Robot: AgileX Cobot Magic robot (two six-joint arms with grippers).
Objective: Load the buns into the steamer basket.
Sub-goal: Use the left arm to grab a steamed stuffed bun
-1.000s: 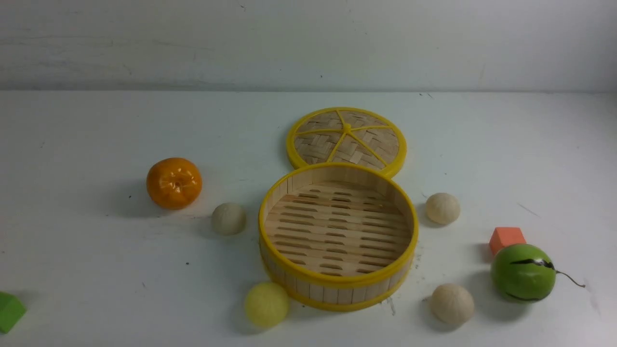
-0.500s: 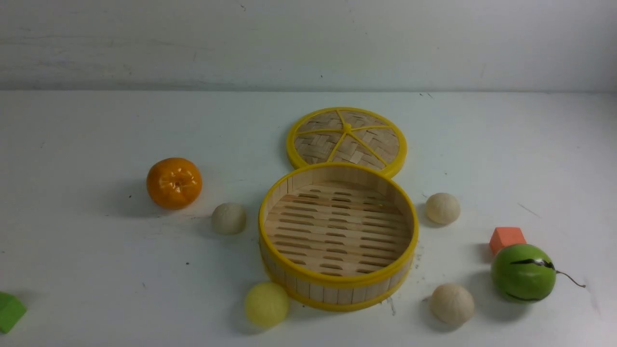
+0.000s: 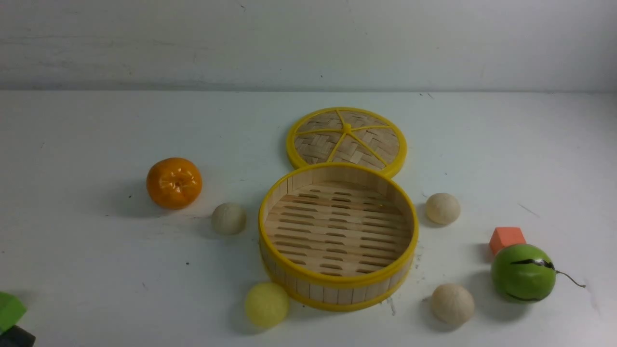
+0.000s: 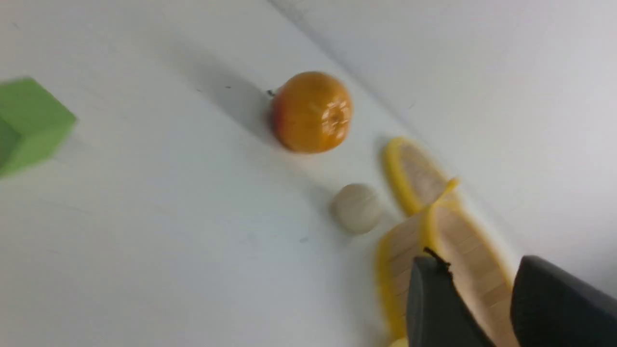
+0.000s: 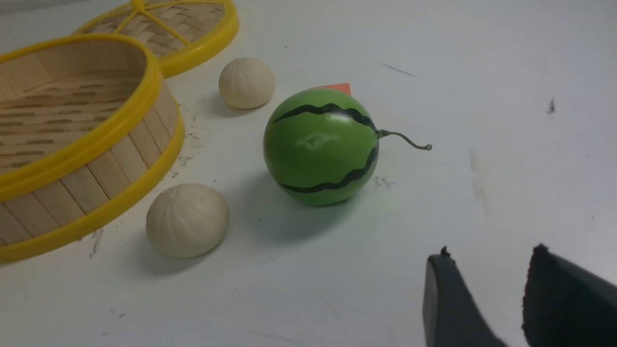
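The steamer basket (image 3: 337, 282) stands empty mid-table. Around it on the table lie the buns: a cream one (image 3: 228, 218) to its left, a pale yellow one (image 3: 266, 304) at its front left, a cream one (image 3: 442, 208) to its right and another (image 3: 452, 303) at its front right. My left gripper (image 4: 479, 265) is open and empty, aimed toward the basket (image 4: 397, 250), with the left cream bun (image 4: 355, 208) ahead of it. My right gripper (image 5: 489, 255) is open and empty above bare table, short of the near cream bun (image 5: 187, 220).
The woven lid (image 3: 347, 140) lies flat behind the basket. An orange (image 3: 174, 182) sits at the left and a green block (image 3: 9, 308) at the front left edge. A green melon ball (image 3: 523, 272) and an orange block (image 3: 507, 238) sit at the right.
A dark part of my left arm has come into the bottom left corner of the front view, beside the green block. The objects have not moved.
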